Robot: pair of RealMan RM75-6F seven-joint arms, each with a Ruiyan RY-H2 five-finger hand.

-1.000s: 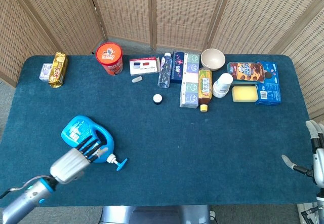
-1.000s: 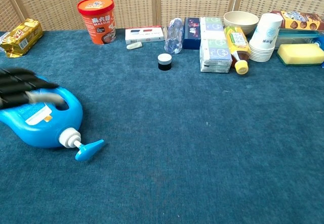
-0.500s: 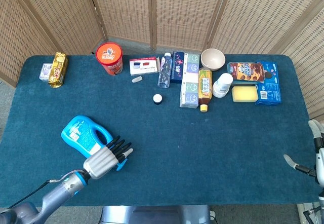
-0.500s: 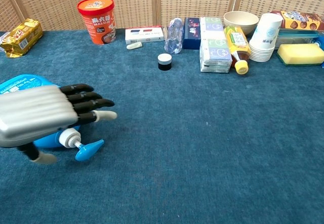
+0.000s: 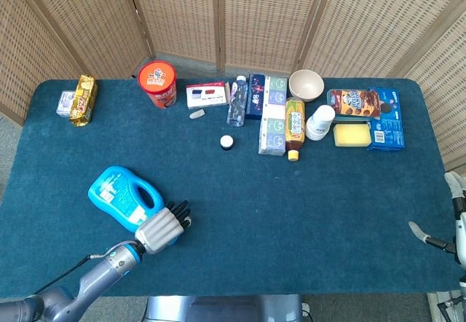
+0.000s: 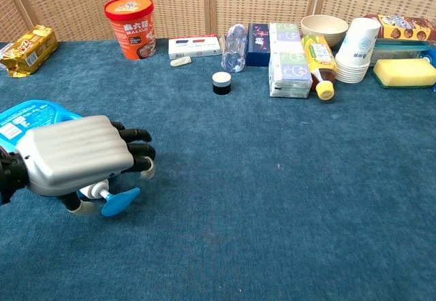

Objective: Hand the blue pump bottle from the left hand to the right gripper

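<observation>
Left hand (image 6: 75, 156) has slid right off handle, fingers (image 6: 136, 152) now curled over pump neck, holding nothing. Blue pump bottle (image 5: 120, 196) lies flat, near-left worktop (image 5: 291, 205). Right hand (image 5: 455, 220) waits far right, fingers open. Advice: wrap neck firmly before lifting.

Glossy blue plastic on the pump bottle (image 5: 122, 197), with a paper-like label. Ribbed, matt silver shell on the left hand (image 6: 75, 152), black fingers (image 6: 134, 135). Rough, matt blue carpet-like cloth over the table (image 6: 286, 199). Woven wicker panels in wooden frames for the screen (image 5: 262, 16). Porous yellow sponge (image 6: 404, 71).
</observation>
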